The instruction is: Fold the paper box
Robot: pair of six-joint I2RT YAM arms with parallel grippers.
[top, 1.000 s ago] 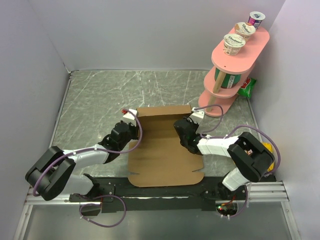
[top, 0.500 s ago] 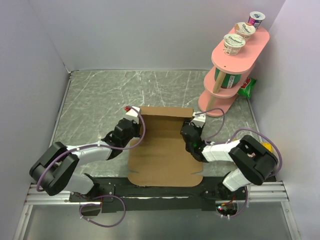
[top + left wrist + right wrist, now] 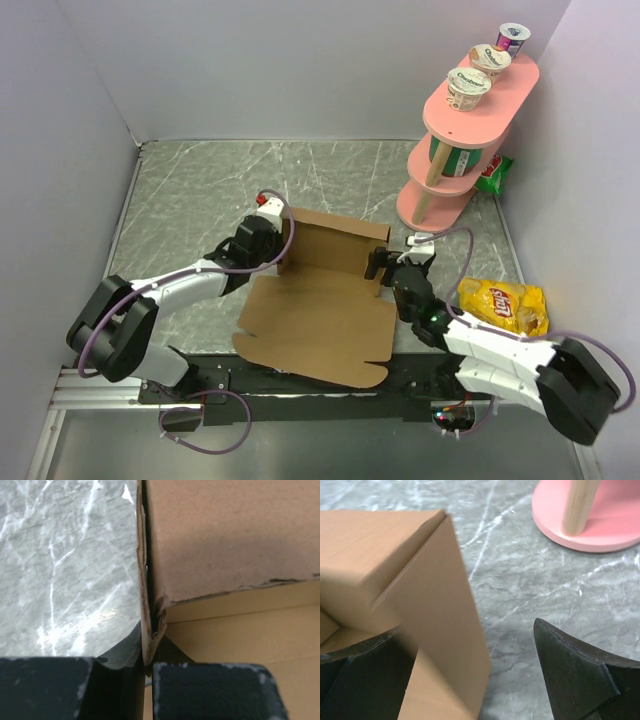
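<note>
From the top camera, the paper box (image 3: 318, 312) lies on the grey marbled tabletop (image 3: 190, 200), in the middle and close to the two arm bases. Its broad base panel is flat and its rear wall stands upright along the far edge. The left fingers (image 3: 272, 252) are at the left end of that wall. The right fingers (image 3: 380, 265) are at the right end, spread on either side of the corner. Off to the right, a yellow crisp bag (image 3: 503, 305) lies just beside the right arm. A pink stand (image 3: 470, 110) with yoghurt cups (image 3: 468, 88) on its top tier stands in the far right corner.

Over to the left wrist. The left fingers (image 3: 215, 692) are pressed nearly together, with a thin vertical edge of the paper box (image 3: 230, 535) pinched between them. Brown cardboard fills the right side of this view, with marble on the left. That's a firm clamp on the side wall.

Now the right wrist. The right fingers (image 3: 580, 675) are spread wide and hold nothing. The upright corner of the paper box (image 3: 435, 605) rises inside the gap, close against the left-hand finger and well apart from the right-hand one. Bare tabletop (image 3: 520, 580) lies beyond, and the round foot of the pink stand (image 3: 610, 525) is in the upper right.
</note>
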